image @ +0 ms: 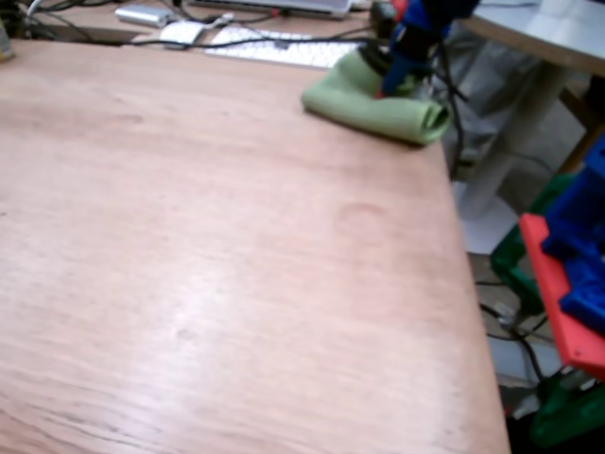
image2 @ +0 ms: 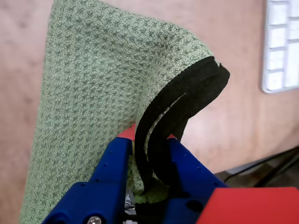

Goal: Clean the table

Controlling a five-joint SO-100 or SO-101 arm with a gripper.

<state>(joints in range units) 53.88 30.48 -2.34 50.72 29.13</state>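
Observation:
The table [image: 236,265] is a wide light-brown wooden top with visible grain. A folded green waffle-weave cloth [image: 373,104] lies near its far right corner. My blue gripper [image: 392,80] comes down onto the cloth's back edge. In the wrist view the two blue fingers [image2: 114,158] pinch a raised fold of the cloth [image2: 103,84] with its black hem between them, so the gripper [image2: 152,139] is shut on the cloth. Bare table [image2: 243,116] shows beside it.
A white keyboard [image: 274,47] [image2: 282,46], a small white device [image: 180,33] and cables lie along the far edge. A round pale pedestal table [image: 539,28] stands beyond the right corner. Red, blue and green plastic parts [image: 567,284] sit off the right edge.

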